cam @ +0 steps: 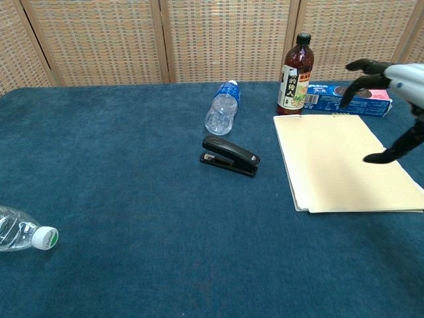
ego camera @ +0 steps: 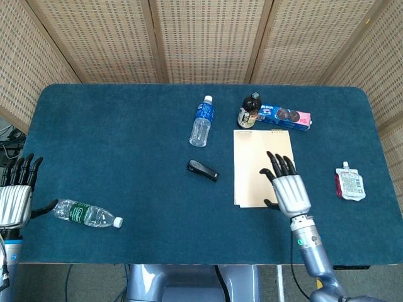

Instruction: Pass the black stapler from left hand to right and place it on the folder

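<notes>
Lying on table, black stapler, folder

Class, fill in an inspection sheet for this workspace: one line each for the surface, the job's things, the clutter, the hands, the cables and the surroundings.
Surface: blue cloth table.
Job's things: black stapler lies on the cloth, untouched, left of the folder; the folder lies flat with nothing resting on it.
Clutter: clear water bottle and green-label bottle both lying down; dark drink bottle upright; biscuit box behind the folder; small pouch near the right edge.
Hands: left hand open at the table's left edge; right hand open over the folder.
Cables: dark cables off the table's left edge.
Surroundings: woven screen panels behind.
</notes>
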`<state>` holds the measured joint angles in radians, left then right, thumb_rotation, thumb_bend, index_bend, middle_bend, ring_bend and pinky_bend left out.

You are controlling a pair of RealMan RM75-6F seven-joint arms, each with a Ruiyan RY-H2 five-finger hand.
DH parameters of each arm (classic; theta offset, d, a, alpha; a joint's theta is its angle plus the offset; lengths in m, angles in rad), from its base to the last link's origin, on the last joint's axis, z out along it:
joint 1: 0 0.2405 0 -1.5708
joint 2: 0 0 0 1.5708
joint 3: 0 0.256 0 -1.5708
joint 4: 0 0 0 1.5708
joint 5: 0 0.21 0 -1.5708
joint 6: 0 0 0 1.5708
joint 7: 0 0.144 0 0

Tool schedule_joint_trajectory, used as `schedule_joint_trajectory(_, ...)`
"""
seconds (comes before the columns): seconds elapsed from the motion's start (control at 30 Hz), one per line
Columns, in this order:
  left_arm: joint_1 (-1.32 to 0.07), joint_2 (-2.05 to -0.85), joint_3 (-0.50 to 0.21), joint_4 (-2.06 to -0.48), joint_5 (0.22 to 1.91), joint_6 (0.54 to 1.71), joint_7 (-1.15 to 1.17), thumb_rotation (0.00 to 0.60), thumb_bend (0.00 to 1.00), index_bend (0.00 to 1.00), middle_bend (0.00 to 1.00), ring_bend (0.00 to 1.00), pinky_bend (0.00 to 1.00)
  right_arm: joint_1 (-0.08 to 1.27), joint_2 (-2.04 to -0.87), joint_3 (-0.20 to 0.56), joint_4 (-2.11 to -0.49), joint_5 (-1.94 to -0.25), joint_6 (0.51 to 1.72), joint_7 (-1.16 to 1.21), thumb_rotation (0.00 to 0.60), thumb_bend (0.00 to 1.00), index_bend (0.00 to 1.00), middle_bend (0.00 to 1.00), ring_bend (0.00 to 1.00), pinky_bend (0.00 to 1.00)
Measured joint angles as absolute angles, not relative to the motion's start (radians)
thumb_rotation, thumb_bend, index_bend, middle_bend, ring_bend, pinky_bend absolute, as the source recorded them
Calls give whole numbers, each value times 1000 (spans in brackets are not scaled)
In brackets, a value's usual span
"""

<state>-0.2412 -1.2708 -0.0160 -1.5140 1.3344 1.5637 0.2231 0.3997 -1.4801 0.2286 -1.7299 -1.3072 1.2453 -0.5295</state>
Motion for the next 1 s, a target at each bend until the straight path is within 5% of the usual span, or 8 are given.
schedule_joint_trajectory(0.53,-240,-1253,-54,-1497,1322,1471,149,600,176,0,0,0,0,689,-1926,365,-1521,-977,1182,-851,600,153,334,0,0,125)
schedule_joint_trajectory(1.0,-241,-1249,-88,-1475,1296,1413,124,600,176,0,0,0,0,861,-2069,501,-1285,-854,1142,-835,600,159,326,0,0,125)
